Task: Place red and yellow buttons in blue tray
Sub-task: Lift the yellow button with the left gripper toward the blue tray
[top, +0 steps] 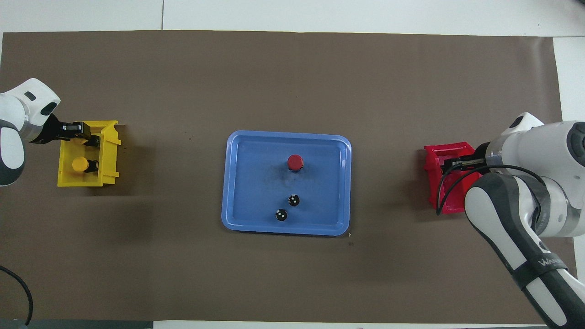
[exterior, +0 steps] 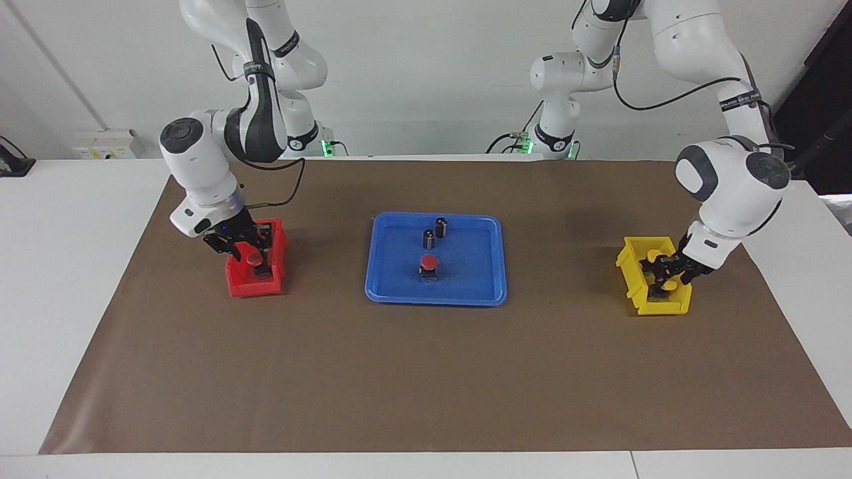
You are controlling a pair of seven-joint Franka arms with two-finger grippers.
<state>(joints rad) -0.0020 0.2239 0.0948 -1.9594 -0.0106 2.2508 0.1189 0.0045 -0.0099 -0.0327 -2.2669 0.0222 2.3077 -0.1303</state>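
The blue tray (exterior: 393, 283) (top: 237, 183) lies at the table's middle. One red button (exterior: 428, 263) (top: 295, 161) stands in it. A second red button (exterior: 253, 259) sits in the red bin (exterior: 256, 286) (top: 438, 157) at the right arm's end. My right gripper (exterior: 247, 245) is open, low over that bin, just above this button. The arm hides the button in the overhead view. My left gripper (exterior: 667, 281) (top: 87, 135) is down in the yellow bin (exterior: 632, 276) (top: 87, 180), at one yellow button (exterior: 669, 285). The other yellow button (exterior: 655, 254) (top: 80, 163) sits beside it, nearer the robots.
Two small dark capless cylinders (exterior: 428, 238) (exterior: 441, 226) stand in the tray, nearer the robots than the red button; they also show in the overhead view (top: 294, 199) (top: 281, 214). A brown mat (exterior: 426, 386) covers the table.
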